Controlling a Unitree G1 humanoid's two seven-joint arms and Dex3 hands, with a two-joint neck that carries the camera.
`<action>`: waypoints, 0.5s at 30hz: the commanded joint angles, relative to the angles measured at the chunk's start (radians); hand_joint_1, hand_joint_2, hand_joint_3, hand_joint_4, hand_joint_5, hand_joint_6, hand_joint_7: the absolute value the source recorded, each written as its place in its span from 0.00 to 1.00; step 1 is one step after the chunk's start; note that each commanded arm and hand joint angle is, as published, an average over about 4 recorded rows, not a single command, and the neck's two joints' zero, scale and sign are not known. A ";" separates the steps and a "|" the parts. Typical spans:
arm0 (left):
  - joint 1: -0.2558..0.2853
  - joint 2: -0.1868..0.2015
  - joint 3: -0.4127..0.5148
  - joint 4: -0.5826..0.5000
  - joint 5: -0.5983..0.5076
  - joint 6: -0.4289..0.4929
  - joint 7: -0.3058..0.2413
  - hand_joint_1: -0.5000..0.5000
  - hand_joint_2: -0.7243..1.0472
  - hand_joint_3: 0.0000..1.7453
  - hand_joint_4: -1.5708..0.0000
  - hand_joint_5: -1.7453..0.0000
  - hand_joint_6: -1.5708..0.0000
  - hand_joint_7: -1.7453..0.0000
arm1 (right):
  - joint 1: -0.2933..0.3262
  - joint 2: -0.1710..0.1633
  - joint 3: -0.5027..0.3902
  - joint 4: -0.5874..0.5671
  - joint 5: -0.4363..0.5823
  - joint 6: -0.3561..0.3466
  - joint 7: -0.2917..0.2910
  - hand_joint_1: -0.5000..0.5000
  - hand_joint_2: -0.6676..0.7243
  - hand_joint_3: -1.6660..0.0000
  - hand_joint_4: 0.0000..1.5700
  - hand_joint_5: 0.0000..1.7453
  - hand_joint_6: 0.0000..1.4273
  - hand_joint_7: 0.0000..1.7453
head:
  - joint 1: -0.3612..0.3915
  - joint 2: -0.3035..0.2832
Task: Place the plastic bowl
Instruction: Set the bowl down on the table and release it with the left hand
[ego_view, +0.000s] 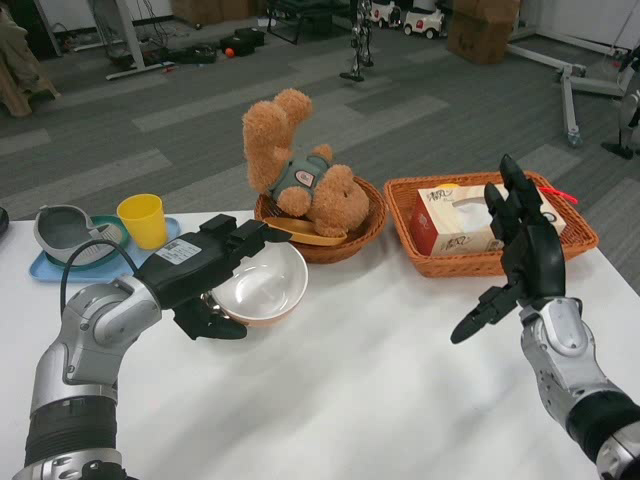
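A plastic bowl (262, 283), white inside with a peach outer rim, is tilted toward me just in front of the round wicker basket (367, 232). My left hand (205, 273) grips its left rim, fingers over the top edge and thumb beneath. Whether the bowl touches the table is unclear. My right hand (522, 250) is raised above the table at the right, fingers spread and pointing up, holding nothing, in front of the rectangular basket.
A teddy bear (300, 175) and a yellow spoon lie in the round wicker basket. The rectangular wicker basket (575, 236) holds a tissue box (455, 226). At the far left a blue tray (50, 268) carries a yellow cup (143, 220) and a grey dish.
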 joint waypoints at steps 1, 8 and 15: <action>0.033 -0.016 -0.025 -0.007 -0.015 -0.010 0.006 0.00 0.85 1.00 0.64 0.00 0.97 0.04 | 0.003 0.002 -0.014 -0.003 0.007 0.002 -0.002 0.04 1.00 1.00 0.00 0.00 0.00 0.00 | 0.003 -0.025; 0.076 -0.027 -0.092 -0.004 -0.010 -0.022 0.011 0.00 0.80 1.00 0.67 0.00 0.97 0.04 | 0.003 0.002 -0.012 0.000 0.008 0.002 -0.002 0.04 1.00 1.00 0.00 0.00 0.00 0.00 | 0.010 -0.077; 0.111 -0.037 -0.153 0.008 0.006 -0.031 0.009 0.00 0.85 1.00 0.71 0.00 0.98 0.04 | 0.004 0.003 -0.012 0.002 0.009 0.002 -0.002 0.04 1.00 1.00 0.00 0.00 0.00 0.00 | 0.025 -0.095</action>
